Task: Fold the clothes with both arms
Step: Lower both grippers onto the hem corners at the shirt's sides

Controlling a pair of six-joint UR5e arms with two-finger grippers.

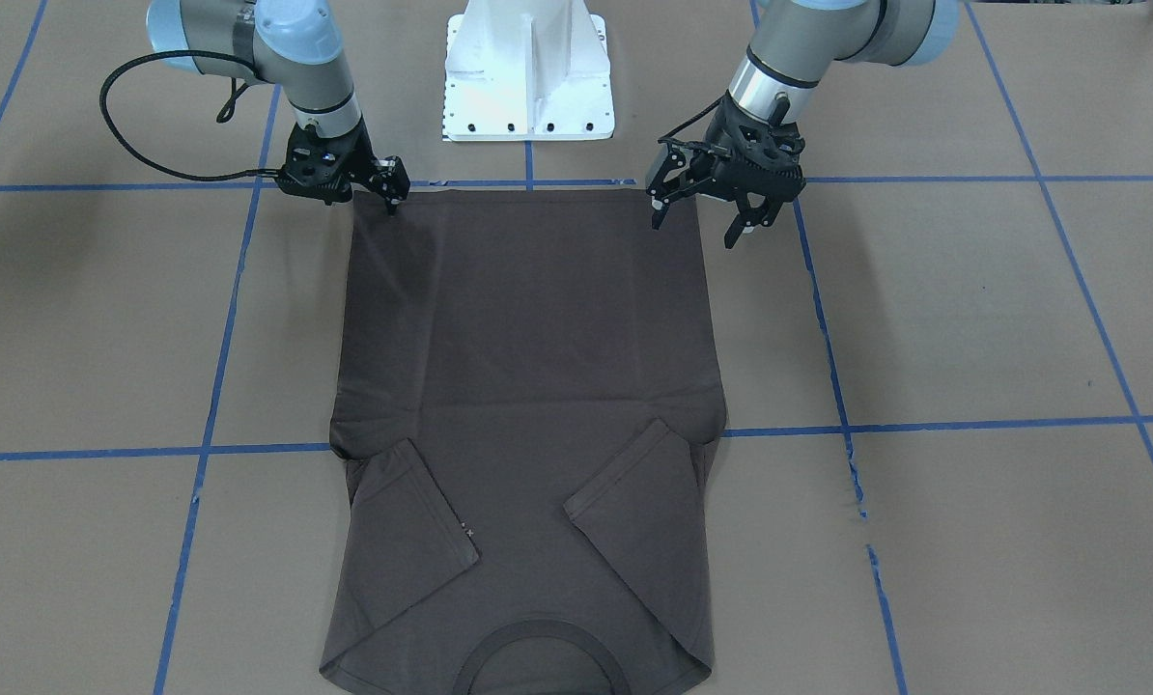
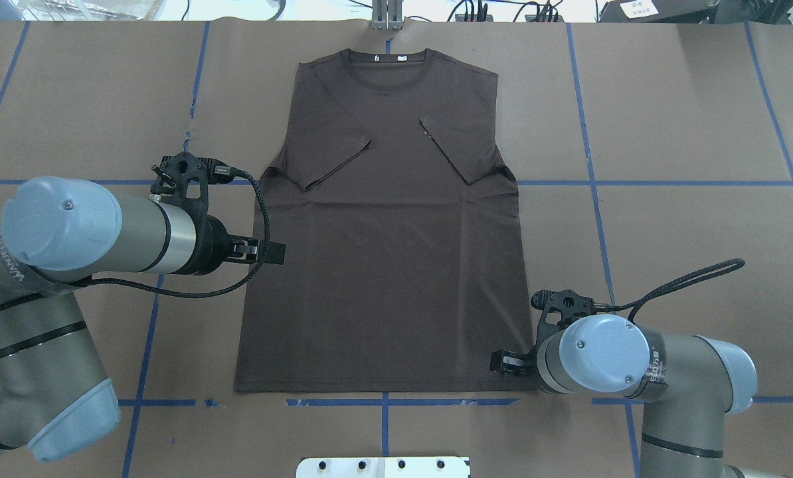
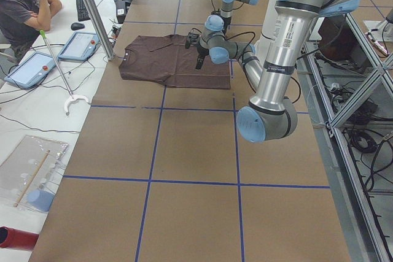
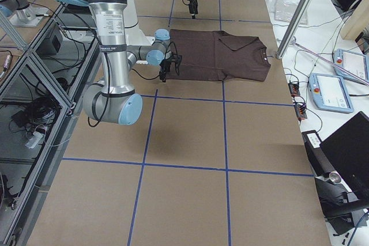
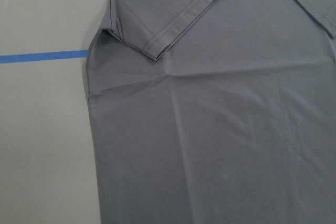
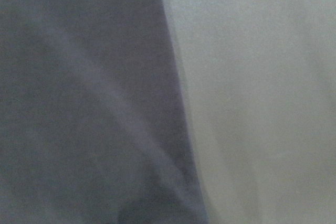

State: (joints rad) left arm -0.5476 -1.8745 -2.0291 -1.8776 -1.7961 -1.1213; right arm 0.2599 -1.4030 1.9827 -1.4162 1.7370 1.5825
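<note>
Arm tubes: left arm [image 2: 137,232] and right arm [image 2: 682,362] are silver-grey cylinders with black bands at the joints.
Joint caps: light blue, rounded, with small screws.
Markings: small printed lettering beside the caps.
Wrists: a polished metal ring on each.
Tools: left tool [image 1: 694,232] and right tool [image 1: 391,201] are black two-finger linkages with pale screws.
Cables [image 2: 702,273]: black, braided, looping.
Pedestal [image 1: 528,72]: white metal, with dark bolt holes.
</note>
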